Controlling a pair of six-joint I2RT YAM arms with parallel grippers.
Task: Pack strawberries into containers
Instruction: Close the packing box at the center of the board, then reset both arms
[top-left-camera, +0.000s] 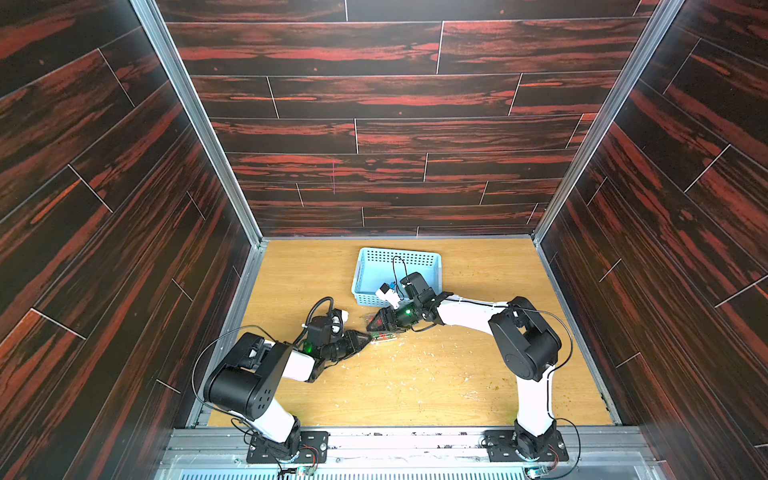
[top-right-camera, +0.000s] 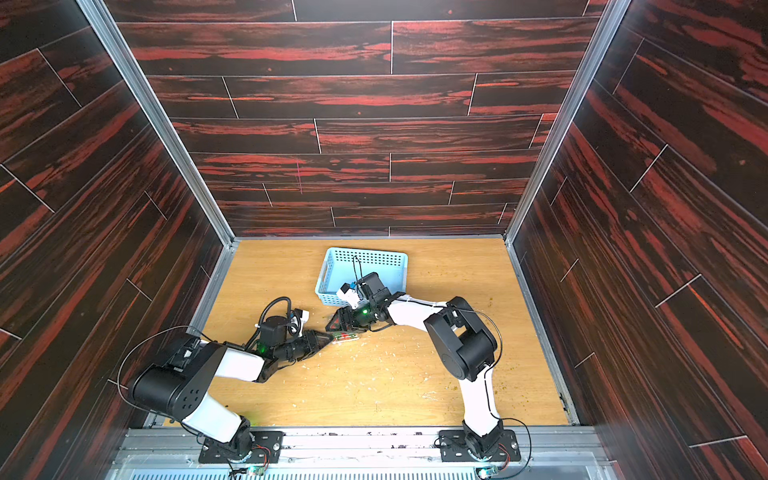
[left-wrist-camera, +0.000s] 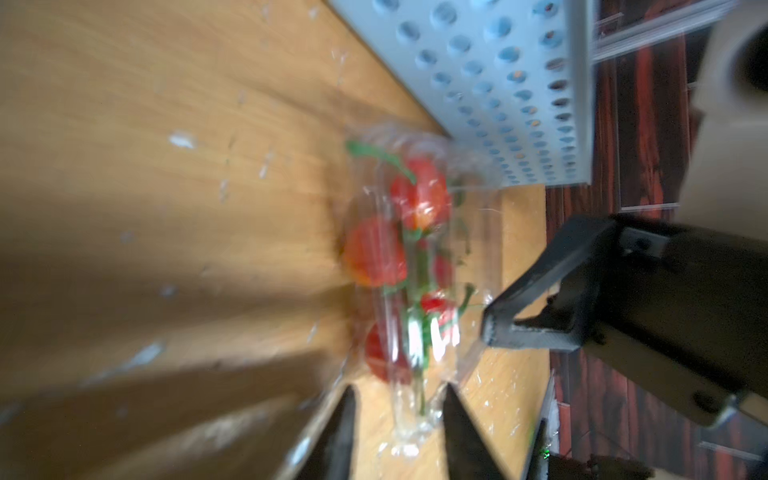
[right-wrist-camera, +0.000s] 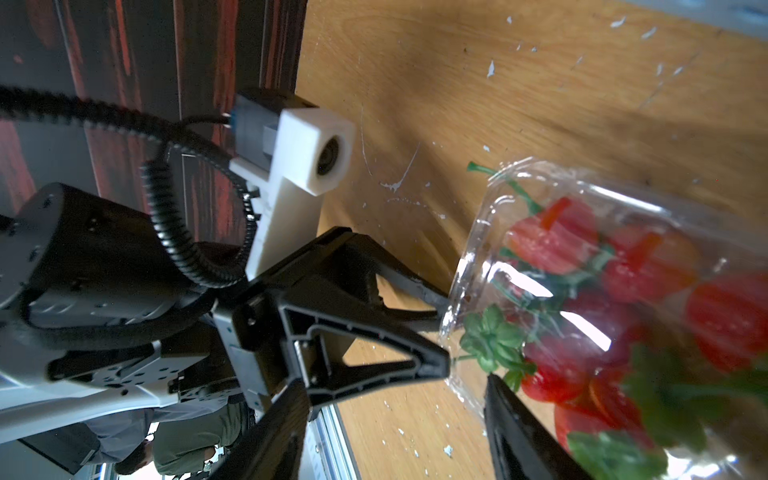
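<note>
No text, label, brand or number is legible on anything here.

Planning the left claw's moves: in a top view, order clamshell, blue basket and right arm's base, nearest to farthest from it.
1. clamshell, right beside the left claw.
2. blue basket, farther back.
3. right arm's base, far off at the front right.

Wooden table (top-left-camera: 436, 386) with blue basket (top-left-camera: 374, 272), clear clamshell (top-left-camera: 384, 336), white flecks (top-left-camera: 415, 358)
</note>
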